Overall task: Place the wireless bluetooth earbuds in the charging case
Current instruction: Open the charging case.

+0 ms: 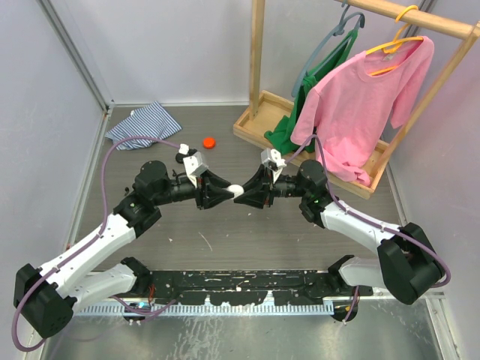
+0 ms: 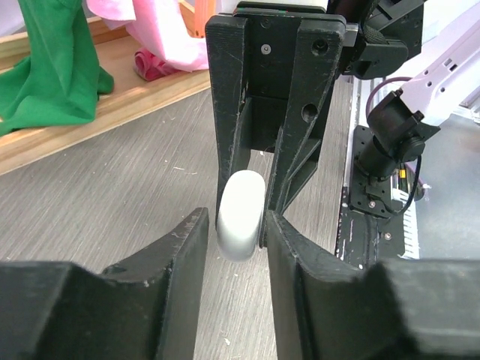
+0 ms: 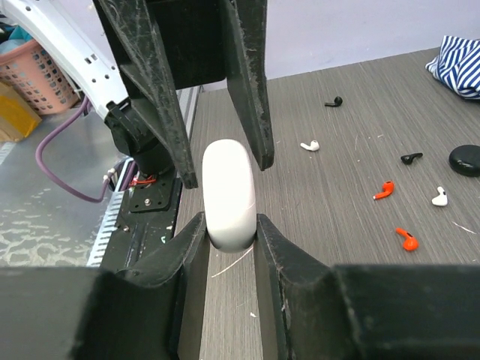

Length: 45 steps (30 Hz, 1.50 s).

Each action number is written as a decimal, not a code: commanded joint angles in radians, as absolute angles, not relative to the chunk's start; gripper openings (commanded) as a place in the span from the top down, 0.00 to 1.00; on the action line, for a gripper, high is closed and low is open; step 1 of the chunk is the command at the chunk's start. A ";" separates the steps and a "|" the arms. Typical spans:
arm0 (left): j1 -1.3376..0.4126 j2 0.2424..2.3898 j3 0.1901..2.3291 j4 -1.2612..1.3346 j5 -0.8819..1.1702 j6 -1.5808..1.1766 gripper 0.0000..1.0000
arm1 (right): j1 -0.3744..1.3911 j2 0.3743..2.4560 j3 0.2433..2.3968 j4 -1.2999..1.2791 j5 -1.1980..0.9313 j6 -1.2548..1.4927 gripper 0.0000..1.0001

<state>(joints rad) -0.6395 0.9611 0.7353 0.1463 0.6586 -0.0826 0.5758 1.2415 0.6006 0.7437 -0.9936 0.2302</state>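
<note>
The white charging case (image 3: 229, 191) hangs above the middle of the desk (image 1: 225, 247), closed as far as the views show, and is held end to end between the two arms. The right pincer (image 3: 229, 234) is clenched on one end. The left pincer (image 2: 238, 236) flanks the other end, but I cannot tell whether it grips or merely brackets the shell. The earbuds (image 3: 384, 190) (black, white and red-orange, six in sight) lie loose on the desk toward the far-left corner, short of the striped cloth (image 3: 457, 64) and near a black puck (image 3: 465, 159).

The step looks like prying the case open, or else passing it across. To do it well, the right pincer should hold firm on the body while the left works only the lid. Neither should twist, because the smooth, rounded shell could squirt out and drop among the buds.
</note>
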 commanded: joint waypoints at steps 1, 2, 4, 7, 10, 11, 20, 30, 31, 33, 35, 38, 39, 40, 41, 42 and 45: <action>-0.641 0.938 0.731 0.214 0.652 -0.105 0.58 | 0.581 1.208 0.607 0.766 -1.016 0.196 0.98; -0.641 0.942 0.732 0.213 0.651 -0.107 0.55 | 0.581 1.205 0.606 0.765 -1.016 0.192 0.98; -0.640 0.950 0.731 0.213 0.650 -0.115 0.50 | 0.581 1.198 0.599 0.765 -1.017 0.185 0.98; -0.640 0.965 0.734 0.215 0.646 -0.123 0.47 | 0.581 1.187 0.591 0.770 -1.011 0.175 0.99; -0.641 0.981 0.742 0.205 0.652 -0.124 0.47 | 0.580 1.175 0.573 0.795 -0.997 0.174 0.99; -0.641 0.988 0.746 0.201 0.658 -0.125 0.46 | 0.581 1.172 0.566 0.808 -0.992 0.177 0.99; -0.641 1.013 0.778 0.196 0.662 -0.146 0.46 | 0.580 1.170 0.500 0.944 -0.966 0.222 0.99; -0.641 1.040 0.819 0.192 0.590 -0.202 0.49 | 0.580 1.167 0.430 1.089 -0.936 0.263 0.99; -0.641 1.044 0.823 0.190 0.585 -0.209 0.49 | 0.580 1.168 0.420 1.104 -0.934 0.271 0.99; -0.640 1.050 0.830 0.186 0.567 -0.219 0.49 | 0.580 1.166 0.415 1.121 -0.934 0.276 0.99; -0.641 1.056 0.834 0.181 0.554 -0.223 0.48 | 0.579 1.164 0.412 1.122 -0.933 0.276 0.99; -0.641 1.060 0.842 0.167 0.535 -0.232 0.47 | 0.580 1.163 0.408 1.123 -0.931 0.273 0.99; -0.641 1.059 0.845 0.164 0.532 -0.233 0.46 | 0.580 1.164 0.407 1.123 -0.930 0.273 0.99; -0.641 1.057 0.845 0.162 0.531 -0.235 0.45 | 0.580 1.164 0.406 1.124 -0.928 0.272 0.99; -0.641 1.056 0.847 0.160 0.529 -0.237 0.43 | 0.580 1.165 0.404 1.123 -0.925 0.269 0.99; -0.641 1.052 0.847 0.158 0.528 -0.239 0.42 | 0.580 1.165 0.402 1.123 -0.920 0.267 0.99; -0.641 1.037 0.850 0.144 0.515 -0.242 0.38 | 0.580 1.164 0.392 1.115 -0.887 0.253 0.99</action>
